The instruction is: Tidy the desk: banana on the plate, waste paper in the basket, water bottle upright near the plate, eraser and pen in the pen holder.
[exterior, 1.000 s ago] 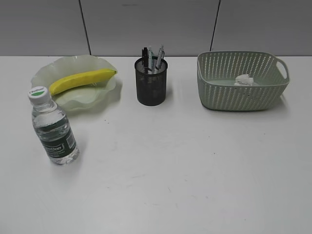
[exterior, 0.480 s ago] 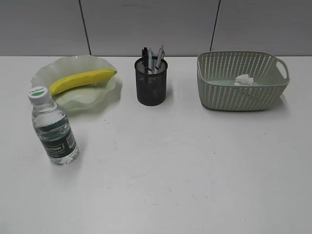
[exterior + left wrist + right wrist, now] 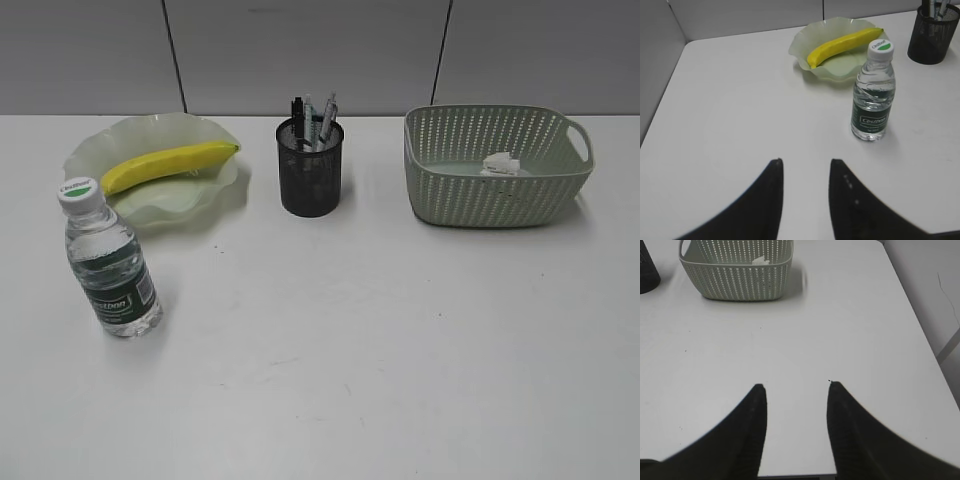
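Far left: ripe yellow banana (image 3: 170, 164) on ruffled pale green plate (image 3: 150, 208)
Near left: clear plastic water bottle (image 3: 107, 260) upright
Left gripper (image 3: 806, 172), right gripper (image 3: 796, 395): spread, empty

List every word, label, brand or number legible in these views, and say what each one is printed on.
"Cestbon": white lettering on the dark green label of the water bottle, readable in the left wrist view.
Cap print: small writing on the bottle's white and green cap, too blurred to read.
Smaller label text under the brand: too small to read.
Plate, banana, pen holder, basket: no text visible.
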